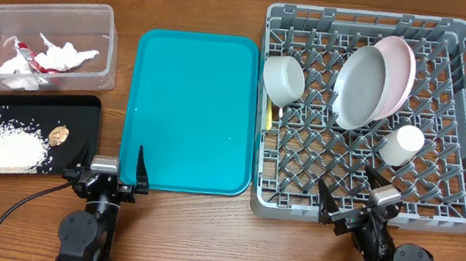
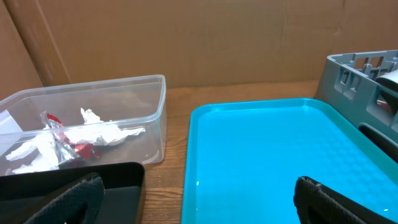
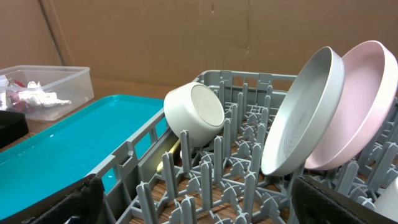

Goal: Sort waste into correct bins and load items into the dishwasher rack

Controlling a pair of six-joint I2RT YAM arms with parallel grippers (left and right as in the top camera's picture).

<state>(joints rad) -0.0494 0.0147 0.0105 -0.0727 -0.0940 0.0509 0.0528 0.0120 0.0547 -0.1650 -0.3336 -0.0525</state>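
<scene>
A: Grippers first. What's the L gripper (image 1: pixel 108 174) doing?

B: It's hanging at the table's 7 o'clock edge w/ jaws spread wide, gripping nothing. One finger is overlapping the near corner of the teal tray (image 1: pixel 195 72) in the overhead view. The R gripper (image 1: pixel 351 197) is hanging at the 6 o'clock rim of the rack (image 1: pixel 371 21), jaws also wide apart and empty.

A: Waste?

B: The napkin (image 1: pixel 69 54) and red wrapper (image 1: pixel 28 57) are lying together in the clear tub (image 1: pixel 48 6), which is sitting at the table's 10 o'clock. The rice (image 1: pixel 13 146) is lying heaped in the black tray (image 1: pixel 84 112) at 8 o'clock, w/ the brown morsel (image 1: pixel 59 134) sitting just beside the heap at its 2 o'clock.

A: Dishes?

B: They're sitting in the rack, which is filling the 3 o'clock side; the teal tray is lying btwn rack and bins.
- The grey bowl (image 1: pixel 284 79) is lying tipped on its side at the rack's 10 o'clock.
- The grey-blue plate (image 1: pixel 365 86) is leaning on edge at 12.
- The pink plate (image 1: pixel 404 62) is leaning right behind it; can't tell if they're touching.
- The white cup (image 1: pixel 402 144) is resting near 4 o'clock, apart from the plates.
- The yellow spoon (image 1: pixel 269 114) is showing only a sliver at 9 o'clock, under the bowl.
</scene>
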